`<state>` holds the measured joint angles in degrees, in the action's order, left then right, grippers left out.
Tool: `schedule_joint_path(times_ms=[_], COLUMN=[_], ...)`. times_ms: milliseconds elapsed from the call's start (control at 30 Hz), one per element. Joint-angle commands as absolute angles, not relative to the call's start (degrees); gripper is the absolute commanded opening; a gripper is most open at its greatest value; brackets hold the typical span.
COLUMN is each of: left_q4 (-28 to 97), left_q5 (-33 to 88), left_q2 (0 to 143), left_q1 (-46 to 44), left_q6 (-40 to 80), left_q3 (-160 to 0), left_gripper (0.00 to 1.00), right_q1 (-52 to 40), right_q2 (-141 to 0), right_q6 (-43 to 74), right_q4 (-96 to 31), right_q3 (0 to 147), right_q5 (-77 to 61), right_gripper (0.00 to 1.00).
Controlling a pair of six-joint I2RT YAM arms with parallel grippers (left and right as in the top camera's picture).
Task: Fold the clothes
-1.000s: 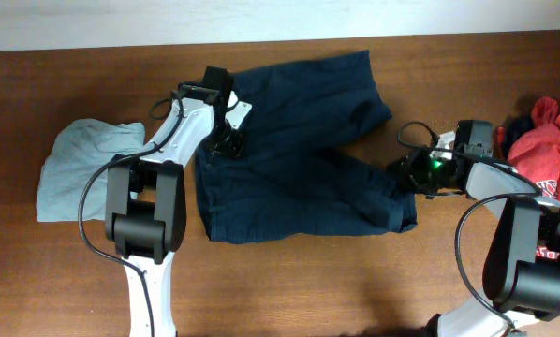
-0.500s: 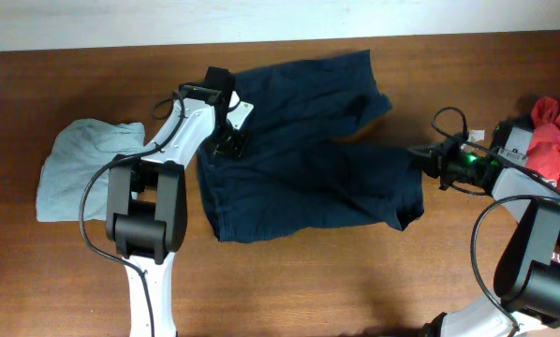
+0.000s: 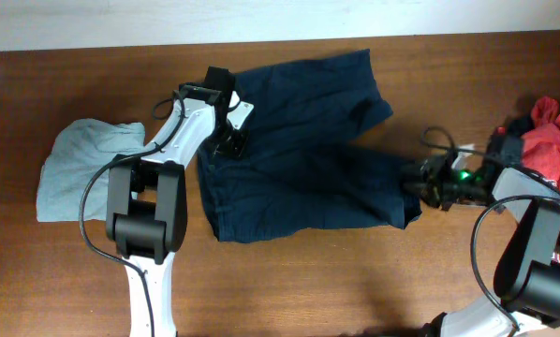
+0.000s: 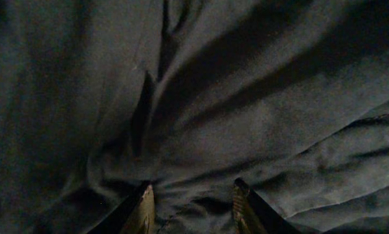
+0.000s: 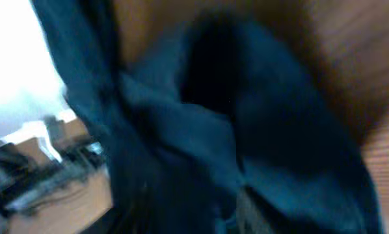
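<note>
Shorts (image 3: 299, 178) fill left wrist view; only overhead shows grey garment (image 3: 74, 173).

Overhead's crisp and evenly lit, only soft shadows on the counter (image 3: 308, 290). Left wrist view: murky, grainy, dark shorts (image 4: 246, 97) swallowing the light. Right wrist view: smeared with motion blur, white glare blowing out the left edge.

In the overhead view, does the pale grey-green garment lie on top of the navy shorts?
No, the grey-green garment lies on the bare table, well apart from the navy shorts.
</note>
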<state>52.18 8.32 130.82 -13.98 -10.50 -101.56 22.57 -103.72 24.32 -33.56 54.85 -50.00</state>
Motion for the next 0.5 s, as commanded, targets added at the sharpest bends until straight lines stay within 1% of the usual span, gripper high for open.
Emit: schedule_joint_path(times_ms=[0, 133, 233, 267, 300, 333, 400, 467], left_q4=[52.3, 52.3, 52.3, 52.3, 52.3, 52.3, 52.3, 52.3], left_q5=[7.6, 7.6, 7.6, 7.6, 7.6, 7.6, 7.6, 7.6], left_q2=[130.8, 130.8, 130.8, 130.8, 130.8, 130.8, 130.8, 130.8], left_q1=[-13.8, -13.8, -13.8, -13.8, -13.8, -13.8, -13.8, -13.8], left_q6=[-10.6, -10.6, -10.6, -10.6, -10.6, -10.6, -10.6, -10.6], left_q3=[-100.2, -100.2, -100.2, -100.2, -100.2, -100.2, -100.2, -100.2], left_gripper=[0.4, 0.4, 0.4, 0.4, 0.4, 0.4, 0.4, 0.4], right_q1=[17.9, 13.6, 10.4, 9.5, 8.2, 7.7, 7.6, 7.6], right_q2=[-102.6, -102.6, -102.6, -102.6, -102.6, -102.6, -102.6, -102.5], right_q6=[16.7, 16.7, 15.0, 15.0, 15.3, 15.5, 15.4, 15.4], right_q4=[-38.3, -44.5, -46.7, -46.7, -46.0, -44.9, -42.4, -35.8], right_q3=[54.9, 54.9, 54.9, 54.9, 54.9, 54.9, 54.9, 54.9], right_q5=[-46.5, -46.5, -45.9, -44.8, -42.6, -41.4, -41.3, -41.3], right_gripper=[0.48, 0.48, 0.47, 0.39, 0.25, 0.16, 0.11, 0.06])
